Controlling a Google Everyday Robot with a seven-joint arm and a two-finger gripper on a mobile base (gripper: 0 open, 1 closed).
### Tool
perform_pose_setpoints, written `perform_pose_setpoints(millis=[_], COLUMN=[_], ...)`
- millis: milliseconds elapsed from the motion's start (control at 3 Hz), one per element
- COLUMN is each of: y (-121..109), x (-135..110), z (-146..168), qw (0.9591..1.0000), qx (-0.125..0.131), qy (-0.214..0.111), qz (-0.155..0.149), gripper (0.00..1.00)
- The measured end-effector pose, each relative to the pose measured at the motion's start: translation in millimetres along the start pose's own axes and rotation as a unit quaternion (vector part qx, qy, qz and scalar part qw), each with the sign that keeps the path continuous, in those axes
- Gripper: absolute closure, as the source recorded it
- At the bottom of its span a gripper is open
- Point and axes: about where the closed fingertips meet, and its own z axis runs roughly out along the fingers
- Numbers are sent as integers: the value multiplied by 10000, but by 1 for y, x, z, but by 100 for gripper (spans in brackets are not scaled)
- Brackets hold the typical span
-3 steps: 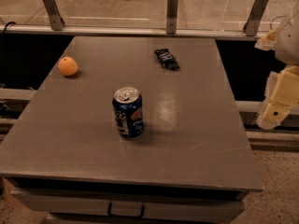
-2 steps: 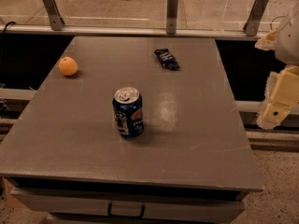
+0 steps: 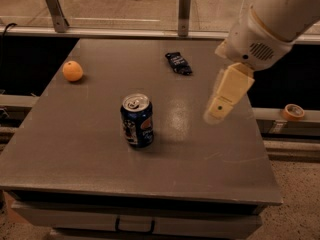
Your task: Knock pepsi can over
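Observation:
The pepsi can [image 3: 137, 120] stands upright on the grey table [image 3: 90, 154], a little left of centre, dark blue with a silver top. My gripper [image 3: 216, 113] hangs from the cream arm [image 3: 270, 21] at the right. It is above the table's right part, to the right of the can and apart from it.
An orange [image 3: 73, 71] lies near the table's far left edge. A flat dark blue snack packet [image 3: 178, 63] lies at the back centre. A railing [image 3: 125, 31] runs behind the table. A tape roll [image 3: 293, 112] sits off the table's right side.
The arm has swung in from the right edge of the view to over the table's right part, closer to the can. The can, orange and packet have not moved.

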Motion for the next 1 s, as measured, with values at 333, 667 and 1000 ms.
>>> perform_pose_setpoints(millis=[333, 667, 1000], y=[3, 6, 16], x=[-55, -80, -92], z=[35, 64, 88], qw=[9979, 9922, 9845], qx=[-321, -627, -879], qy=[-540, -906, -1227], qz=[186, 587, 887], gripper=[0, 0, 0])
